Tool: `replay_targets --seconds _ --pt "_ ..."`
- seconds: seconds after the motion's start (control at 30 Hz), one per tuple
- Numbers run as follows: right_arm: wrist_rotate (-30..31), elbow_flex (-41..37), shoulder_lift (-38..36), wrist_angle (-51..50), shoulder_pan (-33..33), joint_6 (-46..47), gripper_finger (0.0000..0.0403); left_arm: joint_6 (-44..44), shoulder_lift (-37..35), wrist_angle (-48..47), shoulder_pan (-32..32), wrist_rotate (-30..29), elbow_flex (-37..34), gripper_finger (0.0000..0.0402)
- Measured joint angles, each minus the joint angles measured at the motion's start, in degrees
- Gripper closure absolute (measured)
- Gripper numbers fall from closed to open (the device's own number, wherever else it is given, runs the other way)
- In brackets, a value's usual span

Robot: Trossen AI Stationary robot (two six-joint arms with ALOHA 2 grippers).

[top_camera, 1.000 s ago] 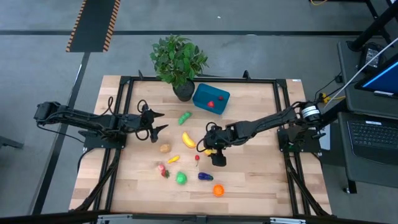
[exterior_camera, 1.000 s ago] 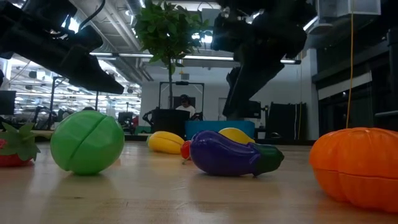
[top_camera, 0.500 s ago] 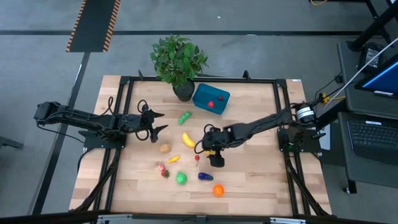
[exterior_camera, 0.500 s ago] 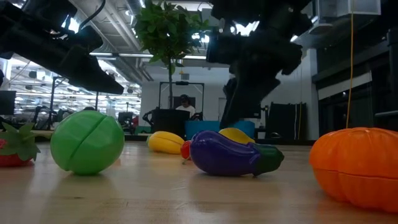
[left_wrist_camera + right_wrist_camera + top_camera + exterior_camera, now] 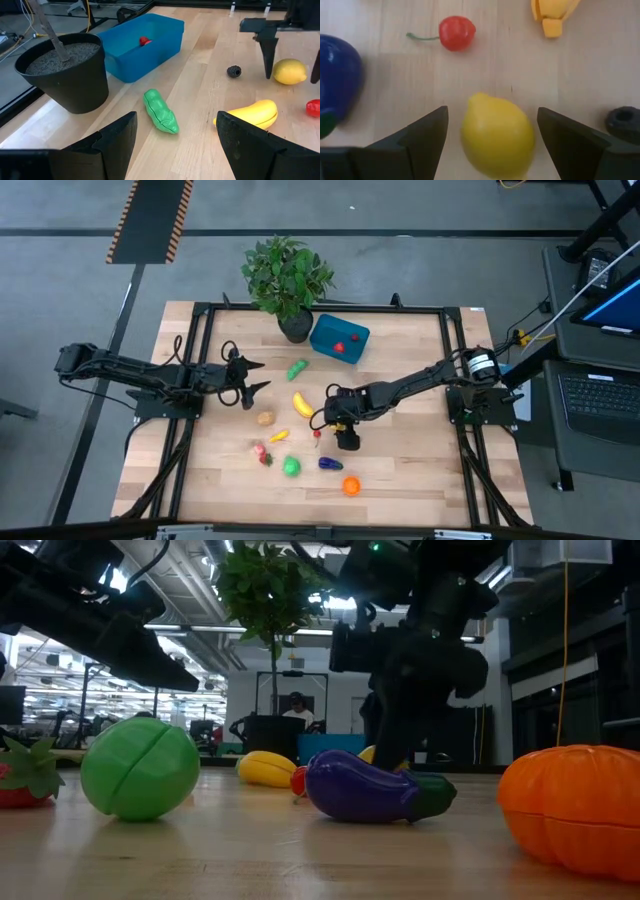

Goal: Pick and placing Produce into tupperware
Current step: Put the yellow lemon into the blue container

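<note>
The right gripper [image 5: 490, 150] is down over the middle of the table [image 5: 420, 470], fingers spread wide with the yellow lemon [image 5: 497, 135] sitting squarely between them, not pinched. Just past the lemon lies a red cherry [image 5: 456, 33] with its green stem, the purple eggplant [image 5: 337, 75] off to one side, the banana [image 5: 554, 14] tip and a small dark berry [image 5: 624, 120] on the other. The left gripper [image 5: 172, 140] hangs over the left half of the table, fingers parted and holding nothing; ahead of it lies the green pea pod [image 5: 161, 111]. The teal tupperware [image 5: 339, 338] sits at the far edge, right beside the plant pot [image 5: 65, 75], two small red pieces [image 5: 145, 41] inside. Near the front edge lie a green round piece [image 5: 140, 768] and the orange pumpkin [image 5: 575, 805]
</note>
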Motion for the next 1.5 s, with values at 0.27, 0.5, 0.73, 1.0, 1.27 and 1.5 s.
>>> replay_targets --seconds 0.27,0.5,0.73,1.0,1.27,1.5 --pt "0.03 0.0 1.13 -0.42 -0.02 -1.17 0.0095 0.0 0.0 0.02 -0.11 -0.01 0.0 0.0137" --pt "0.07 0.0 1.13 -0.42 -0.02 -4.5 0.0095 0.0 0.0 0.0 -0.11 -0.02 0.0 0.0137" --pt "0.55 0.0 1.13 -0.12 -0.02 -4.92 0.0102 0.0 0.0 0.0 -0.11 -0.02 0.0 0.0137" --pt "0.53 0.0 1.13 -0.14 -0.17 -4.94 0.0164 0.0 0.0 0.0 -0.11 -0.02 0.0 0.0137" --pt "0.47 0.0 1.13 -0.12 -0.44 -4.92 0.0174 0.0 0.0 0.0 -0.11 -0.04 0.0 0.0137" --pt "0.36 0.0 1.13 -0.1 -0.73 -4.55 0.0183 0.01 0.0 0.0 -0.11 -0.04 0.0 0.0137"
